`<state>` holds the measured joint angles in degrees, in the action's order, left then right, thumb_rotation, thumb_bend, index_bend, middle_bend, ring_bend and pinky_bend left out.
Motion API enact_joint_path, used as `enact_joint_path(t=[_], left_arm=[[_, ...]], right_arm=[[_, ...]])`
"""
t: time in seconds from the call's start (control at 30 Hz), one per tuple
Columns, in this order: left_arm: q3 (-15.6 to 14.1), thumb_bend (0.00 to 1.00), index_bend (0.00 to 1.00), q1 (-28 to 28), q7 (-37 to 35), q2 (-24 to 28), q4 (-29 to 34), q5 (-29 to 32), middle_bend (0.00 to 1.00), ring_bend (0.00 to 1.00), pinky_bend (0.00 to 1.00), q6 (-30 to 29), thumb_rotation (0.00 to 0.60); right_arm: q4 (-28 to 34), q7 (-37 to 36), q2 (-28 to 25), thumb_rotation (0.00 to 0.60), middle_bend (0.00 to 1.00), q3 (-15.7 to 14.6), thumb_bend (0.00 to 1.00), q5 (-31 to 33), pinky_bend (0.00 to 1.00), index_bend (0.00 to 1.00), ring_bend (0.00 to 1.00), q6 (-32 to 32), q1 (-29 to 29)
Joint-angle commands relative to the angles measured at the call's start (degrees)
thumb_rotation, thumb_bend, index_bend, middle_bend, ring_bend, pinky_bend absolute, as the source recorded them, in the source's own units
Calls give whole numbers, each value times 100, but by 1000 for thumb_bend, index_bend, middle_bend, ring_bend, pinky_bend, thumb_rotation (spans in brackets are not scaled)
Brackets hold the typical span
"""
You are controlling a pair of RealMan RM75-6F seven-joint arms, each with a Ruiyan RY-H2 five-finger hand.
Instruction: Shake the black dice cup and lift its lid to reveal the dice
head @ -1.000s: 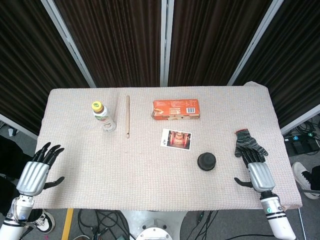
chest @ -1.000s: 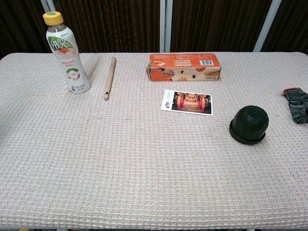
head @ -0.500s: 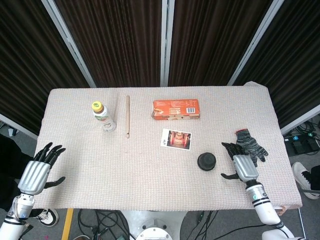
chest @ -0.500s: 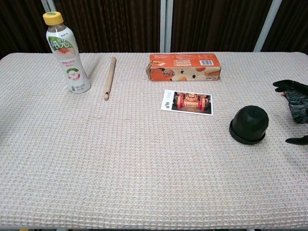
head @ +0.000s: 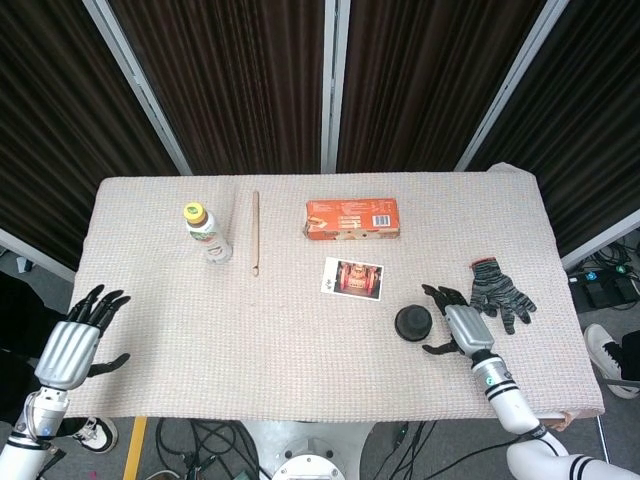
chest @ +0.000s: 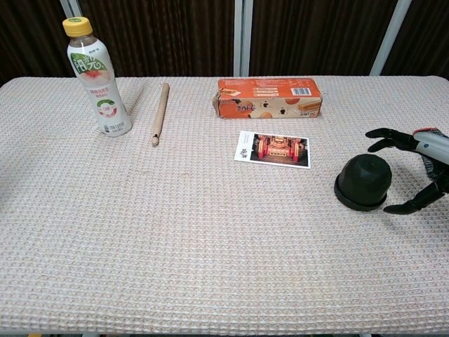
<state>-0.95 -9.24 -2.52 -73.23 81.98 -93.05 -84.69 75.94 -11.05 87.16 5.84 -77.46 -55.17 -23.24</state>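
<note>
The black dice cup [head: 412, 323] [chest: 363, 182] stands upside down, its wide end at the bottom, at the right of the cloth-covered table [head: 300, 340]. My right hand [head: 455, 322] [chest: 418, 168] is just to its right, fingers spread toward the cup, a small gap between them. It holds nothing. My left hand [head: 78, 336] hovers at the table's left edge, far from the cup, its fingers apart and empty. The chest view does not show the left hand.
A striped grey glove [head: 502, 291] lies behind my right hand. A photo card [head: 354, 277] sits just left of and behind the cup. Farther back are an orange box [head: 352, 219], a wooden stick [head: 255, 233] and a drink bottle [head: 207, 233].
My right hand has moved left from the table's right edge, past the glove, to just beside the dice cup. The left hand has barely moved.
</note>
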Motion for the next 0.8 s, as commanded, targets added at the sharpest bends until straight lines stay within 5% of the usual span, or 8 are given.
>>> enact_joint_path(t=[0.03,0.8], left_arm=[[-17,123,150,3,-16,8,5,-16,119,0,192,-1,600],[-45,123,150,17,-34,39,36,-53,119,0,192,-39,600]], right_arm=[[-3,24,47,600,150,14,0,78,0,0,0,90,-51],[-219,235,387,600,210,-15,23,194,0,0,0,114,-218]])
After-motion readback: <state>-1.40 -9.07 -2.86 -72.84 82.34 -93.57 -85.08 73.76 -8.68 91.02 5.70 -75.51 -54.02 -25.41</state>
